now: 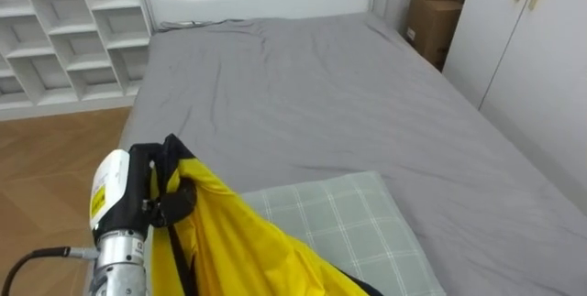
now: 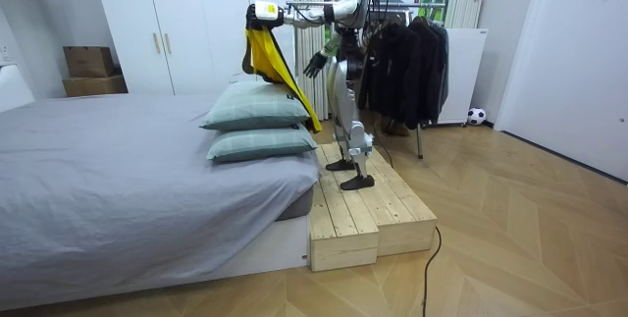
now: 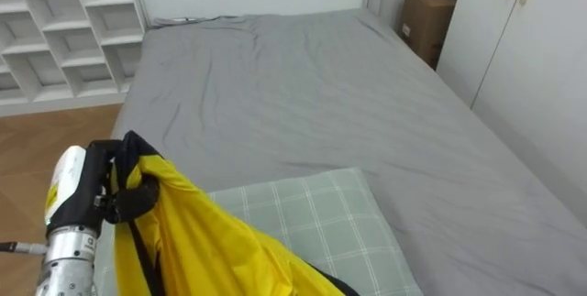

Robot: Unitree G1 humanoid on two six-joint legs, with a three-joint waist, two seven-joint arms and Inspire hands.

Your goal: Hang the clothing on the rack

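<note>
Yellow garment (image 1: pixel 248 250), black-trimmed, slick-looking and bunched, clamped in closed jaws of left hand (image 1: pixel 147 200), held high, draping down just beside checked pillow (image 1: pixel 358 223). Right hand (image 2: pixel 316 63) low, jaws open, holding nothing. Beyond, grey bed (image 1: pixel 321 104). Seemingly mid-carry: lifted, not yet hung. Next, likely: turn to dark clothes (image 2: pixel 407 57) hanging behind, seek a free spot among them without dragging cloth.

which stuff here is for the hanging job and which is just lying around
For the job: yellow garment, left hand gripping it, rack of dark clothes.
Just lying about: pillows, bed, cardboard box, ball, shelves; right hand empty.
</note>
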